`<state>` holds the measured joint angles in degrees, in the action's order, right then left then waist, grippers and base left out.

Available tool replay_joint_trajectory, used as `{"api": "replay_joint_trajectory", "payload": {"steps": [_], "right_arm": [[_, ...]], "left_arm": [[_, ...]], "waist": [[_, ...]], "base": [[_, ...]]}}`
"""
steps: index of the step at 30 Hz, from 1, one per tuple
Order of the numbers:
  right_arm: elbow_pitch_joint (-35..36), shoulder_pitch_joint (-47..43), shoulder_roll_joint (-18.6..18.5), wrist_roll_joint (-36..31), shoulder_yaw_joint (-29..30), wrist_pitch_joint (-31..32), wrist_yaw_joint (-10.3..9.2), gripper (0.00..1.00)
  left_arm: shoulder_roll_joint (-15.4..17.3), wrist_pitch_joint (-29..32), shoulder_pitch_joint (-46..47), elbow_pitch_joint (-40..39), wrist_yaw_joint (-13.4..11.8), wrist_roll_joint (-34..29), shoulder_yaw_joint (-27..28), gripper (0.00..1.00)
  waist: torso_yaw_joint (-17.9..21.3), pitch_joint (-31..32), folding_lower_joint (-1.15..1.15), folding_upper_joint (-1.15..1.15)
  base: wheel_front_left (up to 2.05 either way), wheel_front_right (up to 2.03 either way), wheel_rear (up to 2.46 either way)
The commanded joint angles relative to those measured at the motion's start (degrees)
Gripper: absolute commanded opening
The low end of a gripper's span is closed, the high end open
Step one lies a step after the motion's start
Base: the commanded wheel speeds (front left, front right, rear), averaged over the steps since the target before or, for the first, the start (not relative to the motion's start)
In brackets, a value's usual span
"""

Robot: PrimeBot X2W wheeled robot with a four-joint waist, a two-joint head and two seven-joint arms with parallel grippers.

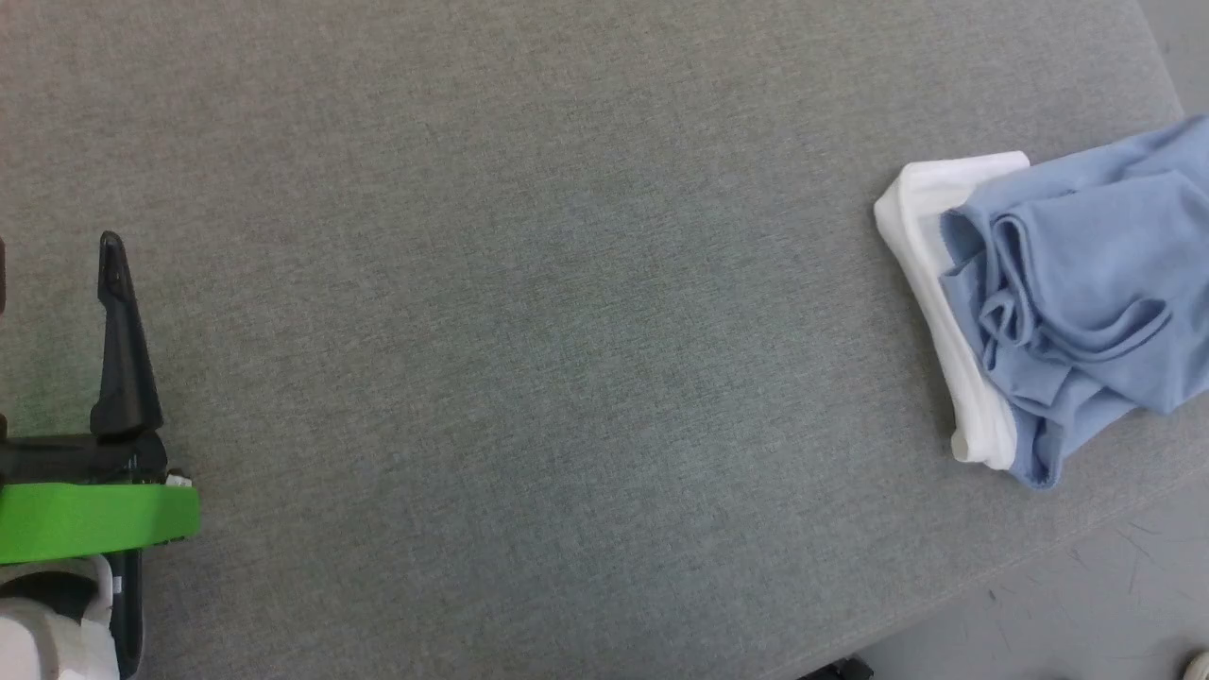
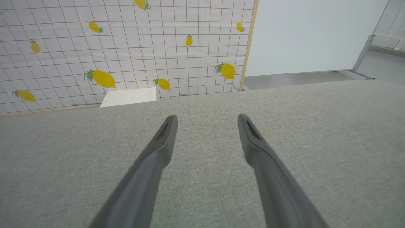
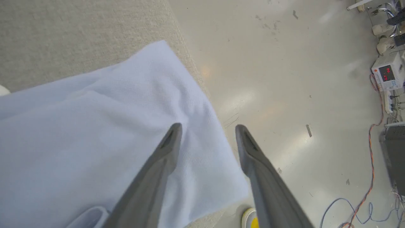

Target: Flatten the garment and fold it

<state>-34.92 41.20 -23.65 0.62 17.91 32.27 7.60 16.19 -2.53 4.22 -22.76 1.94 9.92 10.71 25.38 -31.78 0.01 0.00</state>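
The garment (image 1: 1086, 283), a light blue shirt, lies bunched in loose folds at the far right of the grey table (image 1: 567, 331), with a white folded part (image 1: 930, 283) along its left side. In the right wrist view the garment (image 3: 95, 133) reaches the table's edge. My right gripper (image 3: 207, 126) hovers over that corner of the cloth, open, with nothing between its fingers. My left gripper (image 1: 55, 250) is far away at the table's left, open and empty; in the left wrist view the left gripper (image 2: 207, 118) has only bare table around it.
The table's near right edge drops to a pale floor (image 1: 1086, 604). A power supply with red digits (image 3: 387, 74) and cables lie on the floor. A lemon-patterned screen (image 2: 110, 47), a white box (image 2: 129, 96) and a white board (image 2: 310, 34) stand behind the table.
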Motion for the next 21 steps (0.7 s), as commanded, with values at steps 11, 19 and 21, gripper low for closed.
{"api": "replay_joint_trajectory", "payload": {"steps": [11,19,21], "right_arm": [[14.69,3.62,2.18,5.05,-6.08,-15.14,-0.11,1.0],[28.04,2.72,6.06,13.07,-14.08,-25.06,-0.11,1.0],[30.12,1.19,7.83,14.2,-15.27,-27.25,-0.11,1.0]], "left_arm": [[-3.52,-6.15,-2.17,5.66,-1.49,2.06,-0.29,1.0],[-5.8,-9.32,-3.91,9.8,-1.81,3.06,-1.16,1.0],[-6.03,-9.68,-3.75,10.73,-1.81,3.05,-1.52,1.0]], "waist": [[-4.25,10.78,-0.01,0.0],[-9.89,19.39,-0.01,0.0],[-11.52,20.92,-0.01,0.0]], "base": [[0.0,0.0,0.0],[0.0,0.0,0.0],[0.0,0.0,0.0]]}}
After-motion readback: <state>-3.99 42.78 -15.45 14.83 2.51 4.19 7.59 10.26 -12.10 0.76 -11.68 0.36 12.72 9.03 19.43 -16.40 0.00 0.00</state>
